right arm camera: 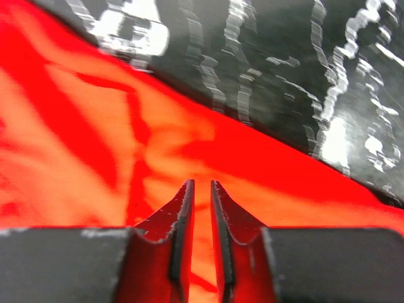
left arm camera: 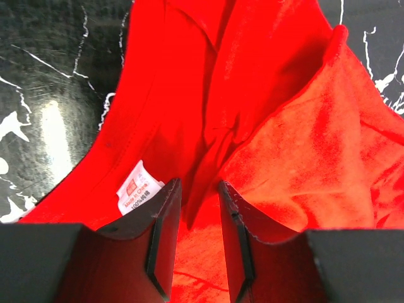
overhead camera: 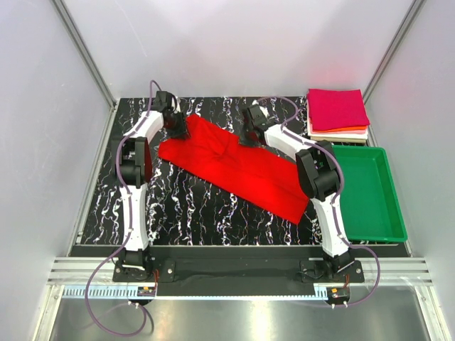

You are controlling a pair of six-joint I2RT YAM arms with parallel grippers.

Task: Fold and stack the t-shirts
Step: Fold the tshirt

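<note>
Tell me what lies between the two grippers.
In the top view, the red t-shirt fills it: its rumpled far edge runs from the left gripper to the right gripper.

A: What sits on the right side?
B: Green tray (overhead camera: 366, 188): shallow, rectangular, with a raised rim, lying flat on the table (overhead camera: 192, 206) against its right edge.
A: And the table?
B: Glossy black top with white marble veining, catching glare from the lights.
A: Around it?
B: Plain white walls (overhead camera: 43, 106) on three sides, slanted metal posts (overhead camera: 85, 53) at the back corners, a grooved aluminium rail (overhead camera: 75, 271) along the near edge, brushed steel sheet (overhead camera: 234, 320) below
</note>
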